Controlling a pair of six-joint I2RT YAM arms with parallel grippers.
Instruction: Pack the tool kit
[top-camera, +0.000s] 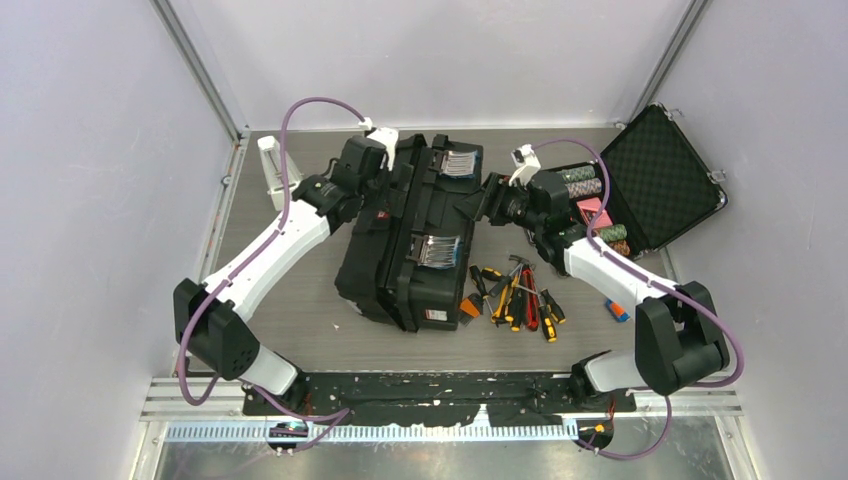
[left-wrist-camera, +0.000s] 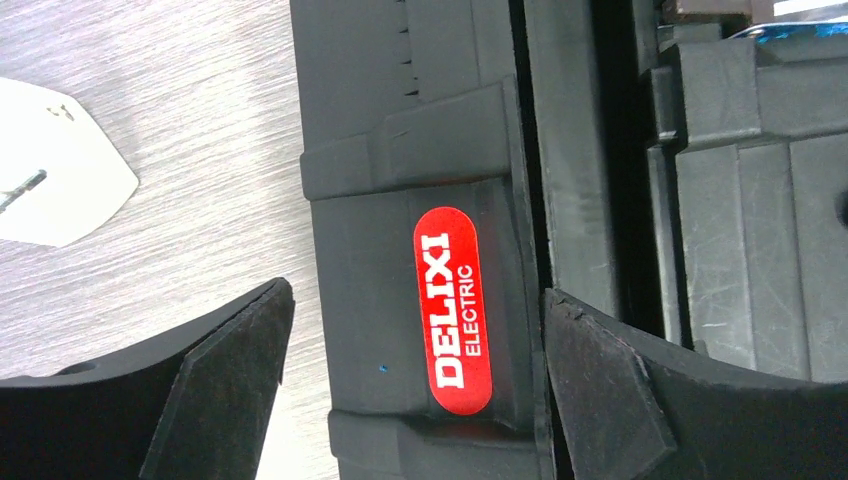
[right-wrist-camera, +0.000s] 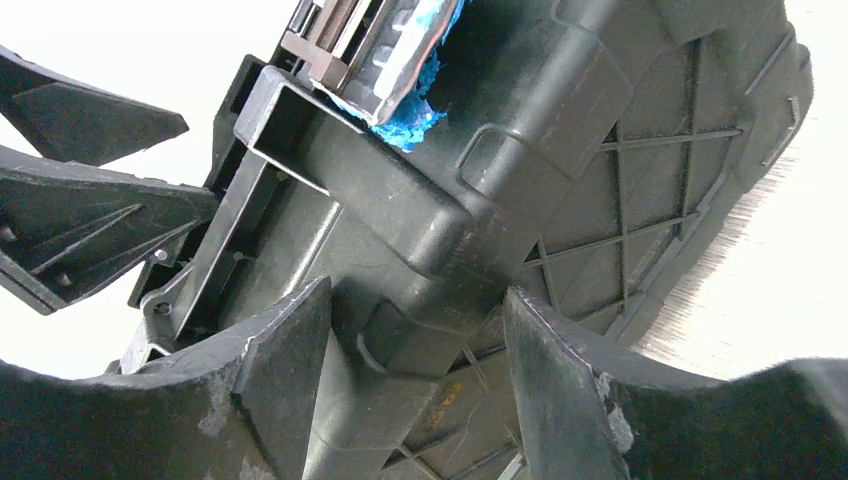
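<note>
L gripper (left-wrist-camera: 418, 295) spread, straddling red-labelled handle (left-wrist-camera: 370, 280). R gripper (right-wrist-camera: 418, 290) pinching ridge of toolbox (top-camera: 385, 270). Qty: 1 black toolbox, bench centre; 2 clear lid compartments (top-camera: 462, 160).

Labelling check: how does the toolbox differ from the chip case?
The toolbox is larger, mid-table; the chip case is smaller, far right. The chip case lies open, foam lid up; the toolbox shows clear lid compartments. The left claw and right claw bracket toolbox parts; none is at the chip case. Both boxes are black.
</note>
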